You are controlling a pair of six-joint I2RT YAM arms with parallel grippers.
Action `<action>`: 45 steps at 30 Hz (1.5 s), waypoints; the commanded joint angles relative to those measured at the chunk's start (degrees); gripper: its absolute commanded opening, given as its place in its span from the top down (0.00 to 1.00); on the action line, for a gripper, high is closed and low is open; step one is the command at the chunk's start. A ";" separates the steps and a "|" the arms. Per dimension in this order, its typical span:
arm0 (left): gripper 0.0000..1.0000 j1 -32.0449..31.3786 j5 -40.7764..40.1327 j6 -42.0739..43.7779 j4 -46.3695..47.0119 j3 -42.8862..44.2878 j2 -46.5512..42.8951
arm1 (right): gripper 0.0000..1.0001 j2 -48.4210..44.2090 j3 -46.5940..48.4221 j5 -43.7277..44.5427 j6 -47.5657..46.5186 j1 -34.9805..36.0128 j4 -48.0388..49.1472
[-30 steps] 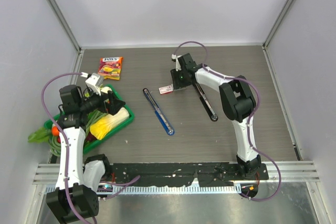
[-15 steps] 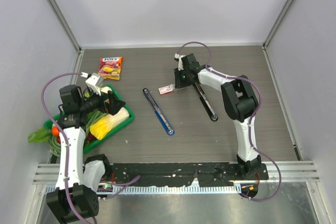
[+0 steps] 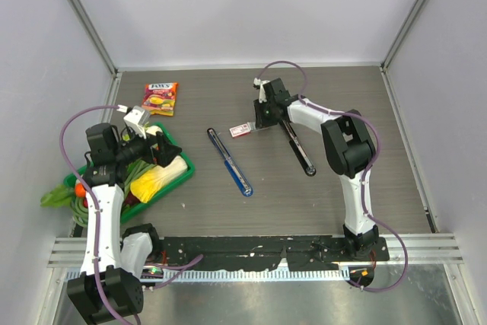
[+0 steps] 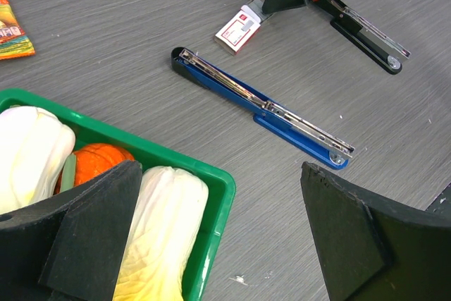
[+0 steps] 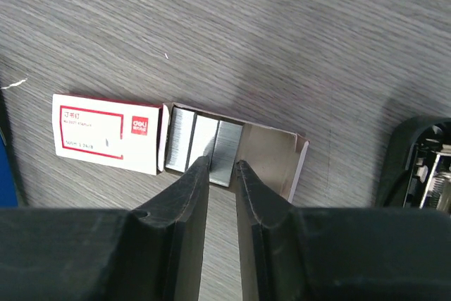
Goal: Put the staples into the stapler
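Right pincer (image 5: 222,165), item: staples (image 5: 192,139).
I read its jaws part open over one strip, still closing; red-and-white box (image 5: 106,134) at the strip's 9 o'clock.

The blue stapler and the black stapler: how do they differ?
The blue stapler lies clear of both arms; the black stapler lies to its right, its far end close to the right gripper. Colour: the blue stapler has a blue body, the black stapler a black one. Both lie opened flat, slanting the same way.
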 commanded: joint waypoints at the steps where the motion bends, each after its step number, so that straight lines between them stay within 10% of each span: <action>1: 0.00 0.41 1.17 -0.37 2.38 -0.24 -0.30 | 0.75 -3.92 -0.89 2.62 -0.50 -0.02 0.82; 45: 0.00 0.94 1.26 -0.37 2.47 -0.42 -0.57 | 0.59 -1.73 -0.02 -2.57 3.02 -0.99 2.84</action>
